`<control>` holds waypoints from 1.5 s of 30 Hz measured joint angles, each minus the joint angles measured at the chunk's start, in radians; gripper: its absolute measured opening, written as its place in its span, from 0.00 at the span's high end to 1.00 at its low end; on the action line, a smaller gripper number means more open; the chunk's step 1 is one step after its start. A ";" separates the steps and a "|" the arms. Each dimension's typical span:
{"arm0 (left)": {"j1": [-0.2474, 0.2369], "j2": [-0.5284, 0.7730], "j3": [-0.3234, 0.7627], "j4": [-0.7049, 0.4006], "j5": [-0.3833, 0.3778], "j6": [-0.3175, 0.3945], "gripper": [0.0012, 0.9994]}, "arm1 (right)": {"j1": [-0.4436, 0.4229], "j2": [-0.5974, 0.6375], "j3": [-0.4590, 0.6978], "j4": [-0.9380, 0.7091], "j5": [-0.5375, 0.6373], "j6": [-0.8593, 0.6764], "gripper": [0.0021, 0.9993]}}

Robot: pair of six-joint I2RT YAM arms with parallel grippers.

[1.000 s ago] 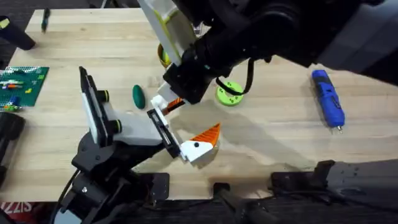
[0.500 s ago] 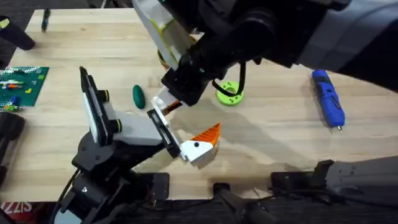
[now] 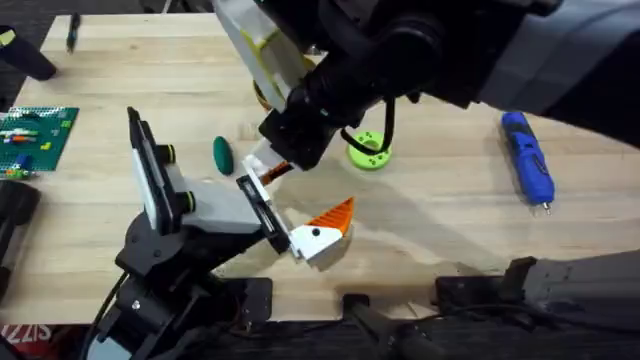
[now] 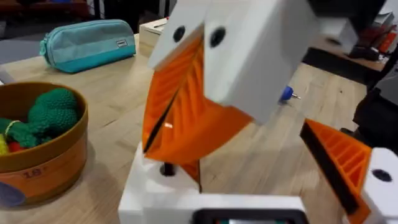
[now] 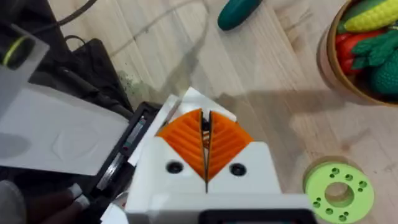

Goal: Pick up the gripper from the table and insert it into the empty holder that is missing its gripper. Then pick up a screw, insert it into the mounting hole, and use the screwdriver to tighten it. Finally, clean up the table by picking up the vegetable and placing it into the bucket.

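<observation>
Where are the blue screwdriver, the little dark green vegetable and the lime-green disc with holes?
screwdriver (image 3: 527, 160), overhead view, middle of its blue body.
vegetable (image 3: 222, 154), overhead view, centre of the green oval.
lime-green disc (image 5: 339, 191), right wrist view, on its flat ring beside the centre hole.

lime-green disc (image 3: 369, 151) mid-table | green brick board (image 3: 33, 138) far left | teal pouch (image 4: 87, 43) on the table's far side | black pen (image 3: 72, 31) far-left corner

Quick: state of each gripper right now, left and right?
Left gripper: cannot be told.
Right gripper: closed, holding the gripper, the small white-and-orange piece.
</observation>
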 joint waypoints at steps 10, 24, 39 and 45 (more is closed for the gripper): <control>0.000 0.000 0.000 0.000 0.000 0.000 0.02 | 0.000 0.000 0.000 0.000 0.000 0.000 0.99; 0.000 0.000 0.000 0.000 0.000 0.000 0.02 | 0.000 0.000 0.000 -0.002 -0.001 0.003 0.69; 0.000 0.000 0.000 0.000 -0.008 0.000 0.02 | -0.018 -0.061 0.002 -0.001 0.044 0.000 0.01; 0.000 0.000 0.000 0.000 -0.008 0.000 0.02 | -0.073 -0.172 0.002 -0.022 0.064 0.000 0.01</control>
